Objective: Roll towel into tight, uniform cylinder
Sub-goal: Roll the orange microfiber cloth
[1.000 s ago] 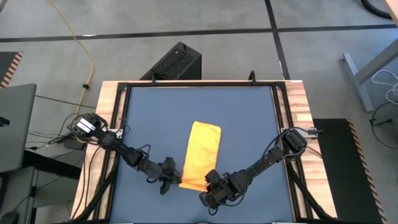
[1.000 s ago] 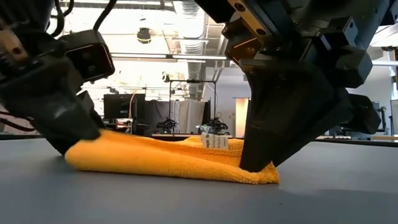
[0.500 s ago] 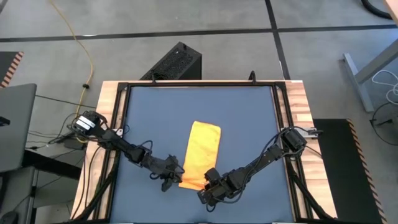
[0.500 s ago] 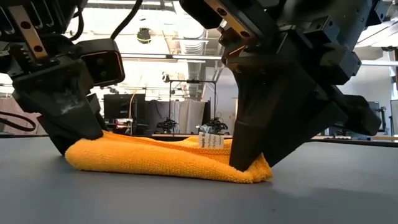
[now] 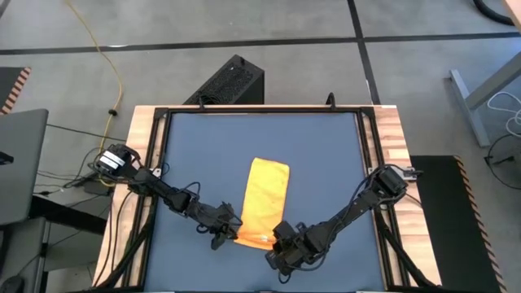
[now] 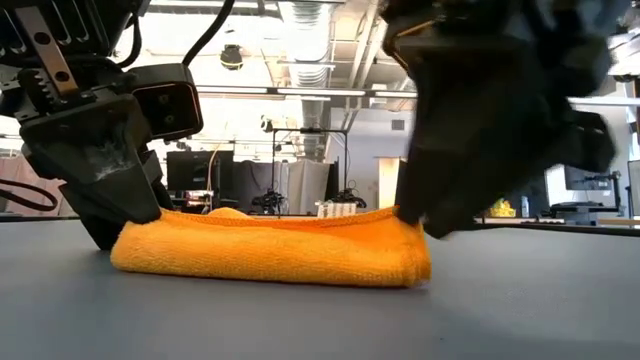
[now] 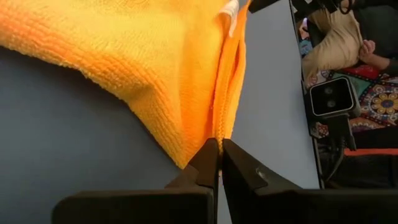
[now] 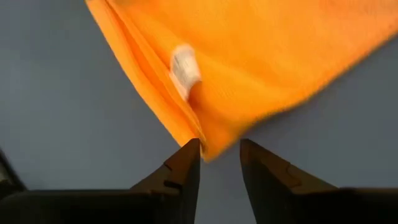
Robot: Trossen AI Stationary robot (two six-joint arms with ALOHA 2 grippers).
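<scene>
While the left gripper (image 5: 225, 233) sits at the near left corner of the towel (image 5: 265, 203), its 2 fingers (image 7: 208, 163) are pressed together on the cloth's folded edge, pinching the towel where the layers meet. In the low view this gripper (image 6: 125, 215) stands on the left end of the cloth, down at the counter (image 5: 326, 155). The right gripper (image 5: 281, 242) is at the towel's near right corner; in the right wrist view its 2 fingers (image 8: 186, 165) are spread apart, with the corner of the cloth lying in the gap and touching the inner face of 1 finger at most, not clamped. In the low view it (image 6: 425, 220) hangs at the right end of the cloth.

The towel is folded into a long narrow strip on the dark blue counter, running from near the counter's middle toward its near edge, slightly tilted. From the side it (image 6: 270, 250) lies flat in several layers, not rolled. A small white tag (image 8: 185, 67) shows on a fold close to the right gripper. Both arms reach in from the counter's sides, and wooden borders (image 5: 391, 130) frame the blue surface.
</scene>
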